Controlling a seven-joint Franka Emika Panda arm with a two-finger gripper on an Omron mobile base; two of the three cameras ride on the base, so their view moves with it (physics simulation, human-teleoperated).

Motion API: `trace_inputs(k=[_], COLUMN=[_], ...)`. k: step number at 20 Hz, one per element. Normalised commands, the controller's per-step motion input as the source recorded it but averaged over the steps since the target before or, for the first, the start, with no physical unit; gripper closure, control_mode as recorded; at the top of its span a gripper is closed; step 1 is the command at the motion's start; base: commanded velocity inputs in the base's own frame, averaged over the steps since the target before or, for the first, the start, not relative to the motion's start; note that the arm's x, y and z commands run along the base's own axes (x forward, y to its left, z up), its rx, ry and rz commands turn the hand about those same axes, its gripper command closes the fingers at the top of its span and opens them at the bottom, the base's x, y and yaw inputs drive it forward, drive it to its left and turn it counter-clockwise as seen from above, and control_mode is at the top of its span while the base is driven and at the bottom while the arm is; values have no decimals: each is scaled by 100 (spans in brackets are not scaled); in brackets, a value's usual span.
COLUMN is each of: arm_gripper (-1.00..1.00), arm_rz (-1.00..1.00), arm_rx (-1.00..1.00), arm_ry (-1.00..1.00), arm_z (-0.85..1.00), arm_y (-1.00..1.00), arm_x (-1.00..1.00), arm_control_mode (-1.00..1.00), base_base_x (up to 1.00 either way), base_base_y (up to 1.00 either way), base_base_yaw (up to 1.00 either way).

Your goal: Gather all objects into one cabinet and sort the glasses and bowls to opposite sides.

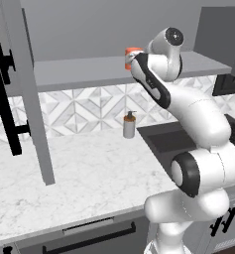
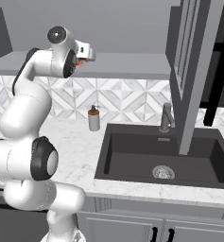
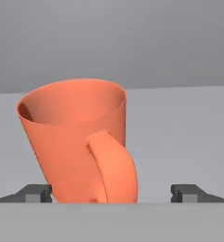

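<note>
Gripper (image 3: pixel 111 193) open wide: 2 dark fingertips (image 3: pixel 37 193) stand far apart at the bottom of the hand view, w/ an orange mug (image 3: pixel 78 137) between them. Mug sits nearer the left tip, clear gap to the right tip; whether the left tip touches it can't be told. Mug is upright but looks tilted in that view, mouth up, handle facing the camera. It stands on the flat grey shelf (image 3: pixel 189 132) of the cabinet, grey back wall behind it.

Left base view: arm reaches up to the shelf (image 1: pixel 79 72), hand hides most of the mug (image 1: pixel 131 52); just an orange sliver shows at the hand's left. Open cabinet door (image 1: pixel 32 99) hangs at left w/ its long black bar handle (image 1: pixel 4 89). Below, soap dispenser (image 1: pixel 129 125) stands on the marble counter (image 1: pixel 64 173) by the tiled backsplash.

Right base view adds the dark sink (image 2: pixel 165 156), faucet (image 2: pixel 167 118) & another open door (image 2: pixel 191 71) at right; the mug there is a tiny orange-red speck (image 2: pixel 77 64) under the hand. Dispenser (image 2: pixel 94 118) just left of the sink.
</note>
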Motion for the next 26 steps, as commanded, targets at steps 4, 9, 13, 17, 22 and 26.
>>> trace_inputs(k=[4,9,13,17,22,26], arm_gripper=[-100,-100,-100,-100,-100,100], arm_rz=[2,2,4,0,2,6], arm_rx=[2,-15,-1,0,0,-3], arm_ry=[10,22,8,0,0,0], arm_z=[0,-49,-5,0,1,0], arm_y=[7,6,3,0,0,14], arm_x=[13,5,0,21,20,9], arm_control_mode=[-100,-100,-100,-100,-100,-100], base_base_x=[0,0,0,0,0,0], base_base_y=[0,0,0,0,0,0], base_base_yaw=[0,0,0,0,0,0])
